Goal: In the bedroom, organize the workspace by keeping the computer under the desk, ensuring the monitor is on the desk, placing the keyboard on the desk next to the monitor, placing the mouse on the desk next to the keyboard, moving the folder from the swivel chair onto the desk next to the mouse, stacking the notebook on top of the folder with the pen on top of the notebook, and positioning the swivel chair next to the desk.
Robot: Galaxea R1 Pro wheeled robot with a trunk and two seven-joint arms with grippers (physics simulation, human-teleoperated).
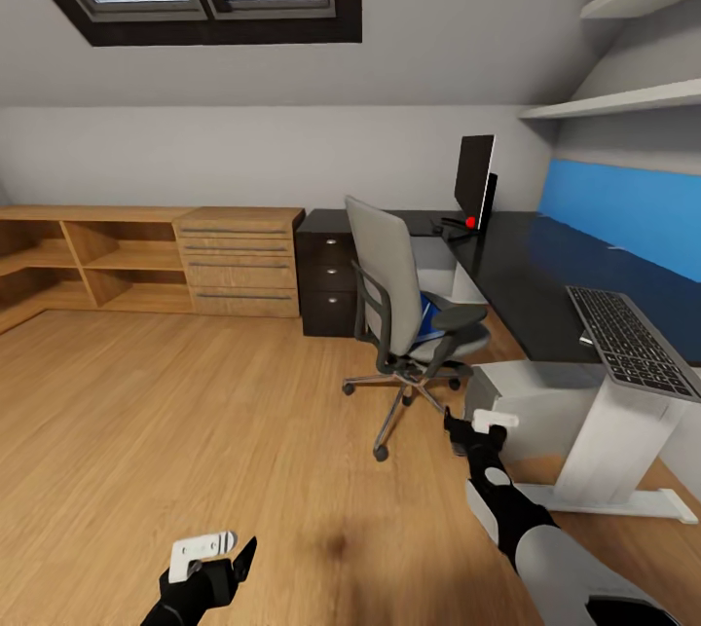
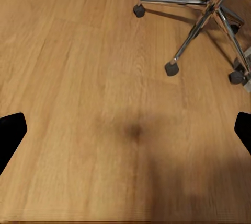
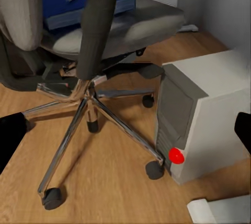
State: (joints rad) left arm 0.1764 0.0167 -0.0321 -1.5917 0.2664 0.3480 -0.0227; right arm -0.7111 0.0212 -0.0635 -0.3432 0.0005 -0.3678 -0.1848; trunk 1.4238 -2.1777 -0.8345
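Your right gripper point(image 1: 474, 433) hangs open and empty near the swivel chair point(image 1: 404, 314) — the blue folder point(image 3: 78, 4) lies on its seat; your left gripper point(image 1: 219, 558), also open, holds nothing above the floor point(image 2: 78, 78).

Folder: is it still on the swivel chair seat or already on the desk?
On the seat: the blue folder lies flat on the swivel chair cushion.
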